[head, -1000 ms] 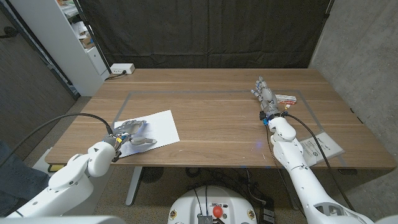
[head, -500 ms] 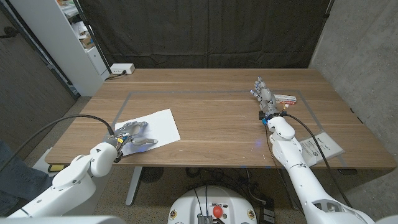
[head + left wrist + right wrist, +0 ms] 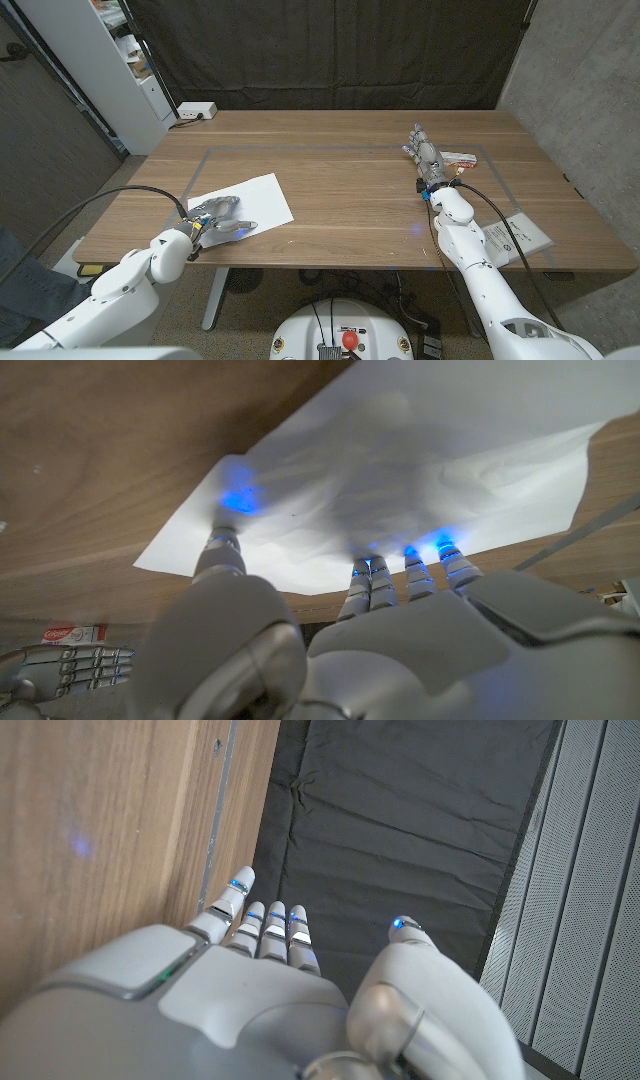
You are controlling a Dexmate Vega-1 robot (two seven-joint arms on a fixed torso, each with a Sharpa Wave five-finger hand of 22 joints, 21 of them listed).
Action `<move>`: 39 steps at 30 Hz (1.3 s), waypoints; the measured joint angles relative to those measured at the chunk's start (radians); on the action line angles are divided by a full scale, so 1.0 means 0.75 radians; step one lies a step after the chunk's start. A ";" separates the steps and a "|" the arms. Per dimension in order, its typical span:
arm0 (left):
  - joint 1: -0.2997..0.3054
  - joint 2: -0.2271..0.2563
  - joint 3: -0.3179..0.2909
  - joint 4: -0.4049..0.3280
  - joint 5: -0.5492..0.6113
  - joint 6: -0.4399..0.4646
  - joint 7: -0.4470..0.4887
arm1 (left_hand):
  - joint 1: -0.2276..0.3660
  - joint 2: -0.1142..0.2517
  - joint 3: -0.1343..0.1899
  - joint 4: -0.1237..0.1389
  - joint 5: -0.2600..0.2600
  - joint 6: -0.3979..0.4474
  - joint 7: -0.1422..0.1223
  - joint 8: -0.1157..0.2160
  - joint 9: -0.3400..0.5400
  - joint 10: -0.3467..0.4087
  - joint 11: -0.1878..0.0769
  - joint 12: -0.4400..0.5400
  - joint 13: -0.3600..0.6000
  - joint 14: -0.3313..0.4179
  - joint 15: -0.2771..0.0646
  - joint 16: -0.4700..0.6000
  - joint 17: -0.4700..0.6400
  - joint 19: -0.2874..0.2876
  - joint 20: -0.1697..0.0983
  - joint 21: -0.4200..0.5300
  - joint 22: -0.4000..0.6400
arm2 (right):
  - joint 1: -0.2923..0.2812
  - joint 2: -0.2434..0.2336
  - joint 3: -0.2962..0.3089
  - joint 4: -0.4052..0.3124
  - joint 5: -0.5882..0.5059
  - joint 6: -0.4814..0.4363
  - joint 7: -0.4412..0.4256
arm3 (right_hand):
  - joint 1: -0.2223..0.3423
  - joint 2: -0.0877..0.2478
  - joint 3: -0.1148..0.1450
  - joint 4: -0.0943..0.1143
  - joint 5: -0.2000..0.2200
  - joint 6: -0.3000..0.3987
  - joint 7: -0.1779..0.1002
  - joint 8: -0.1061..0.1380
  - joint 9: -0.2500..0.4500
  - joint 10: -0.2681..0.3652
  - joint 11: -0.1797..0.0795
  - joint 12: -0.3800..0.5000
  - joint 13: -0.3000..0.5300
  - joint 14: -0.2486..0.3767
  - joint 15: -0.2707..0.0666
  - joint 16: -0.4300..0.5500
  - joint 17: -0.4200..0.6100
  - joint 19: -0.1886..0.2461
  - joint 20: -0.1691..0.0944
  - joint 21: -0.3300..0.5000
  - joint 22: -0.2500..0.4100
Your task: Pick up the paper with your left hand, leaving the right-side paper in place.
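White paper [image 3: 243,202] under my left hand [image 3: 212,216] has barely moved over the last second. My fingers [image 3: 372,582] are spread, tips pressing the sheet, gripping nothing yet. My right hand [image 3: 426,155] stands open, fingers straight, holding nothing, well apart.

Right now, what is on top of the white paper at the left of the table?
The left hand is on the paper, fingers pressing its near part. The sheet's corner under the hand is covered.
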 measured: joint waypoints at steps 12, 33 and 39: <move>-0.037 0.013 0.036 0.024 -0.040 -0.006 0.009 | 0.058 0.043 0.014 -0.014 0.004 0.070 -0.004 0.019 0.000 0.079 -0.007 0.013 -0.001 0.089 -0.024 0.019 -0.004 0.118 0.000 0.019 0.000 | -0.002 0.003 0.009 0.004 -0.001 0.002 -0.002 | 0.000 0.000 0.000 0.000 0.000 0.000 0.000 0.000 0.000 0.000 0.000 0.000 0.000 0.005 0.005 0.000 0.000 0.000 0.000 0.000 0.000; -0.061 0.017 0.066 0.035 -0.096 0.012 0.040 | 0.302 0.151 0.043 -0.028 -0.040 0.252 -0.039 0.031 0.001 0.226 -0.043 0.057 -0.007 0.306 -0.053 0.033 -0.007 0.196 -0.017 0.057 -0.007 | 0.007 0.012 0.018 0.035 0.000 0.013 0.006 | -0.007 0.007 0.000 0.000 0.000 0.005 -0.005 0.000 0.000 0.000 0.000 0.000 0.000 0.005 0.005 -0.006 0.000 0.000 0.000 -0.020 0.000; -0.064 0.013 0.082 0.002 -0.088 0.053 0.058 | 0.377 0.197 0.099 -0.054 -0.083 0.319 -0.062 0.041 0.007 0.327 -0.083 0.062 -0.007 0.399 -0.097 0.037 -0.007 0.288 -0.051 0.059 -0.006 | 0.008 0.013 0.023 0.038 0.010 0.022 0.020 | -0.007 0.007 0.000 0.000 0.000 0.005 -0.005 0.000 0.000 0.000 0.000 0.000 0.000 0.005 0.005 -0.006 0.000 0.005 0.005 -0.024 0.000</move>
